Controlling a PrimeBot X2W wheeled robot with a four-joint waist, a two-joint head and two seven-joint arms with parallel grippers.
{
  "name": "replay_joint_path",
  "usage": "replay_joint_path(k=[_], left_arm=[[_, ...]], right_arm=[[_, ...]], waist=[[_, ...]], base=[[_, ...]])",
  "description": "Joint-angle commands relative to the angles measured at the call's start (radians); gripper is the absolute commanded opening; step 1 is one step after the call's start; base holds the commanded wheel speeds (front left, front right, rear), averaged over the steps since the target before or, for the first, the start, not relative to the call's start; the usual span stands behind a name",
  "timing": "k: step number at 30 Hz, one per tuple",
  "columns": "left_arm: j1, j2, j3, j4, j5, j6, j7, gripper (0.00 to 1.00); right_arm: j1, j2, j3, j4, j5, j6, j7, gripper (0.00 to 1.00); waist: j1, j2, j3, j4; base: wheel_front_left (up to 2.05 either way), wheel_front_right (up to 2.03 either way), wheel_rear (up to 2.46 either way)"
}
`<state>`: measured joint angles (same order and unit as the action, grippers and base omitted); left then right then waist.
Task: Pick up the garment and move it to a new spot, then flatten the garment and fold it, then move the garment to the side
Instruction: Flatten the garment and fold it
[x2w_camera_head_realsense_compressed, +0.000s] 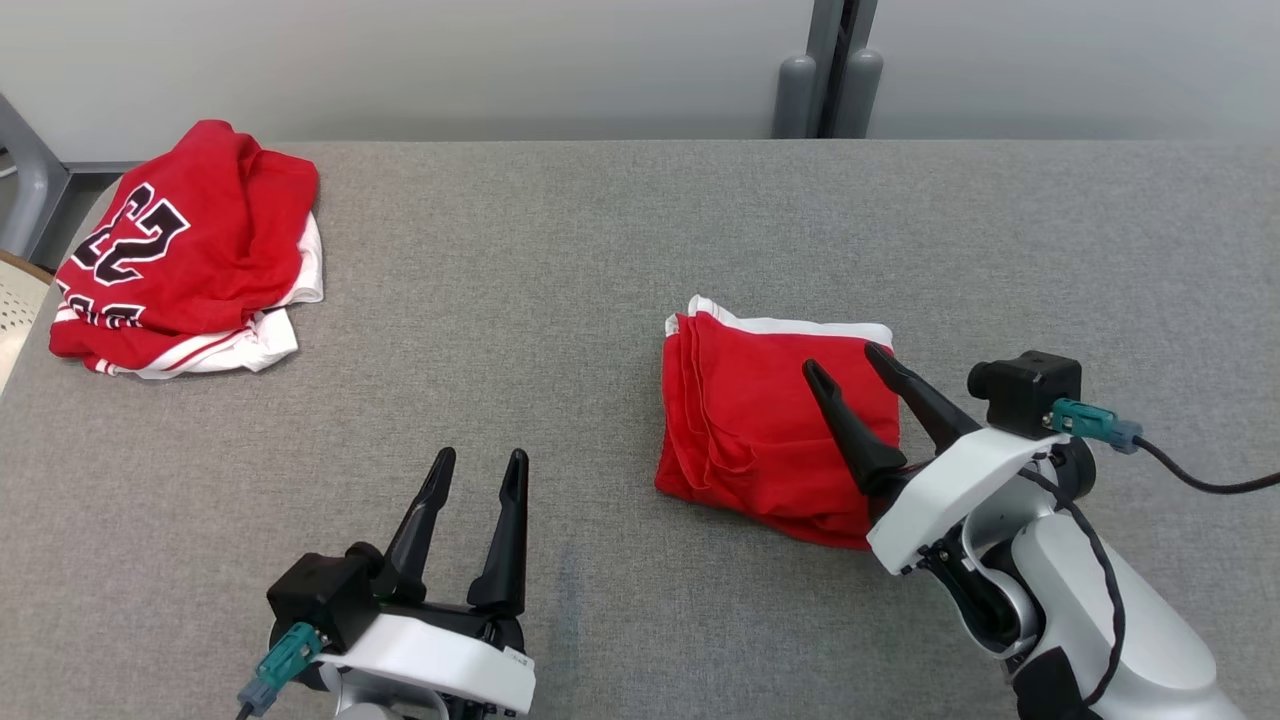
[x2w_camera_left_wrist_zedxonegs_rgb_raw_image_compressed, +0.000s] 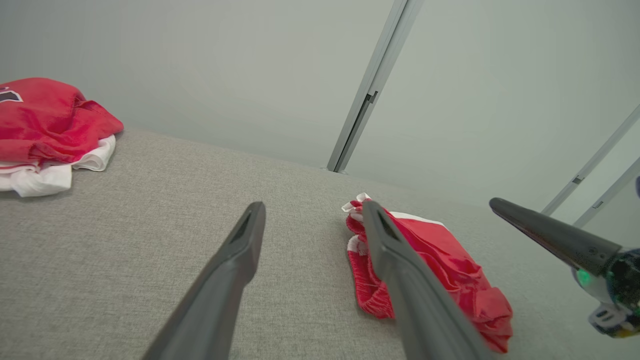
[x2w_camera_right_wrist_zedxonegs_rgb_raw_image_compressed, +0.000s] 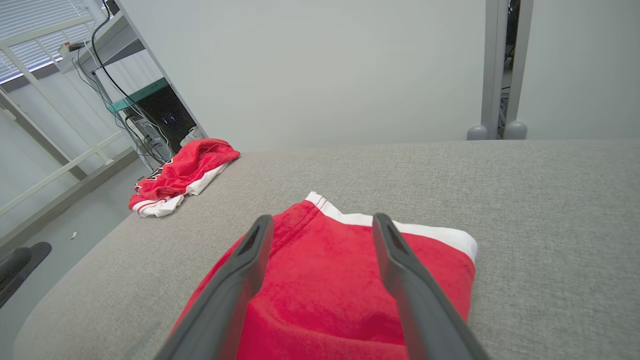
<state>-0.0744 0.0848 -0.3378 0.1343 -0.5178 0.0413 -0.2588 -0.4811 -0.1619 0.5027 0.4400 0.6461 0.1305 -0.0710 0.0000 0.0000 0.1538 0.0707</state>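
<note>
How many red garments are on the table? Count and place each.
2. The folded garment lies right of centre, at the right hand; the jersey is heaped at the far left corner. That heap may hide more.

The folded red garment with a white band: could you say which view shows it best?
The head view: the garment is seen from above, nearly whole, the right gripper covering one corner. The left wrist view shows it partly behind a finger; the right wrist view crops its near end.
</note>
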Motion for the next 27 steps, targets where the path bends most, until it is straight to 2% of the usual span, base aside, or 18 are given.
replay_joint_path(k=[1, 2, 4, 6, 7, 11, 27], left_arm=[[-0.02, 0.004, 0.001, -0.002, 0.007, -0.002, -0.004, 1.0], [-0.021, 0.004, 0.0, -0.001, 0.008, -0.003, -0.004, 1.0], [-0.024, 0.003, -0.001, 0.001, 0.007, -0.004, -0.005, 1.0], [-0.026, 0.003, -0.002, 0.004, 0.007, -0.005, -0.005, 1.0], [-0.028, 0.003, -0.003, 0.005, 0.007, -0.004, -0.005, 1.0], [-0.035, 0.003, -0.004, 0.007, 0.007, -0.005, -0.005, 1.0], [-0.04, 0.001, -0.002, 0.014, 0.006, -0.007, -0.007, 1.0]], right_arm=[[0.01, 0.003, -0.011, 0.012, -0.022, 0.0, -0.01, 0.88], [0.013, 0.007, -0.017, 0.02, -0.03, 0.0, -0.008, 0.47], [0.014, 0.012, -0.016, 0.045, -0.052, 0.0, -0.003, 0.29], [0.013, 0.019, -0.005, 0.075, -0.061, 0.0, 0.006, 0.05], [0.01, 0.021, 0.004, 0.094, -0.066, 0.0, 0.007, 0.0], [-0.007, 0.041, 0.055, 0.153, -0.079, 0.0, -0.007, 0.0], [-0.091, 0.099, 0.33, 0.254, -0.037, 0.0, -0.05, 0.0]], waist=[[0.0, 0.0, 0.003, 0.002], [0.0, 0.0, 0.005, 0.003], [0.0, 0.0, 0.009, 0.006], [0.0, 0.0, 0.013, 0.01], [0.0, 0.0, 0.015, 0.012], [0.0, 0.0, 0.021, 0.022], [0.0, 0.0, 0.033, 0.037]], base=[[0.0, 0.0, 0.0], [0.0, 0.0, 0.0], [0.0, 0.0, 0.0], [0.0, 0.0, 0.0], [0.0, 0.0, 0.0], [0.0, 0.0, 0.0], [0.0, 0.0, 0.0]])
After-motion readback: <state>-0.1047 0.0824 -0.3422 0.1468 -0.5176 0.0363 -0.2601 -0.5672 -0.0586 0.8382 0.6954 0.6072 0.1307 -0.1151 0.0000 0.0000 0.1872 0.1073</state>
